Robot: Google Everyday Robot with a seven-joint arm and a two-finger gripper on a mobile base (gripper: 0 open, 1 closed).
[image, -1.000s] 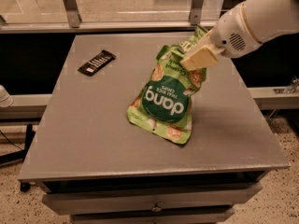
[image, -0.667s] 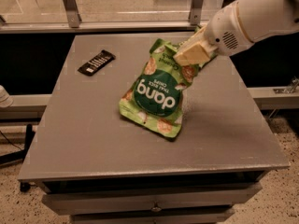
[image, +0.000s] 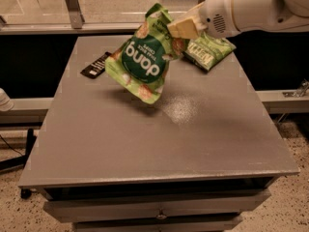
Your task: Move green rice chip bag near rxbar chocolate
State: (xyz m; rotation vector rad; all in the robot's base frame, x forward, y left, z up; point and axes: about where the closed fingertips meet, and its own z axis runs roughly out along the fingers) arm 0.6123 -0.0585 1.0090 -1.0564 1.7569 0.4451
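— Where is the gripper?
— The gripper (image: 179, 29) sits up and to the right of the rxbar chocolate (image: 95, 65), at the tip of the white arm (image: 251, 6) that reaches in from the right.
— And the fingers?
— The cream fingers (image: 186, 25) are clenched on the top corner of the green rice chip bag (image: 141, 64). The bag hangs from them down and leftward, tilted, its "dang" circle upside down.
— How close is it to the bar?
— Just right of the rxbar chocolate. I cannot tell whether its left edge touches the bar. The bar lies flat on the grey bench (image: 193, 144).
— Anything else?
— A darker green snack bag (image: 210, 52) lies farther right of the bar, beyond the fingers.
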